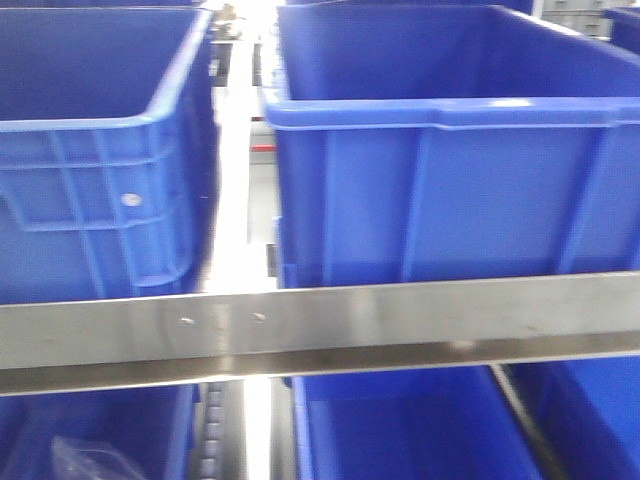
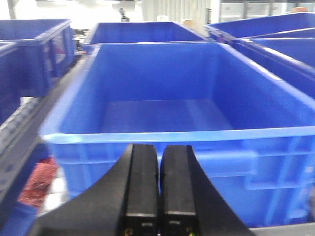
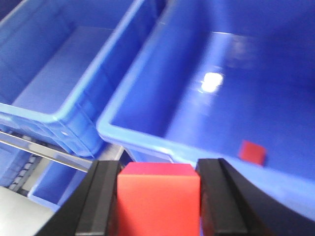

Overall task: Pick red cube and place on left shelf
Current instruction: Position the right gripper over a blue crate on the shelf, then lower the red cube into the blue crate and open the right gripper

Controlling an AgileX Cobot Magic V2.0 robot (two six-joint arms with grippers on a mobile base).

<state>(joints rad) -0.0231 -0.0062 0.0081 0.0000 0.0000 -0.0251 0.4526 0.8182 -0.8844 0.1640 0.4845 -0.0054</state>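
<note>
In the right wrist view the red cube (image 3: 158, 199) sits squeezed between the two black fingers of my right gripper (image 3: 158, 169), which is shut on it. The cube hangs just before the near rim of a large dark-blue crate (image 3: 147, 135). A small red square (image 3: 252, 151) lies on that crate's floor. The front view shows a brushed steel front rail (image 1: 400, 320) with two screw heads, dark-blue crates lined up above it. My left gripper (image 2: 159, 152) is shut with nothing in it, facing an empty blue crate (image 2: 162, 88). Neither gripper appears in the front view.
More blue crates (image 1: 90, 150) stand left and right, with narrow gaps between them. Below the rail are lower crates (image 1: 400, 430) and a clear plastic bag (image 1: 90, 458). A red mesh-like thing (image 2: 39, 179) lies low left of the left wrist's crate.
</note>
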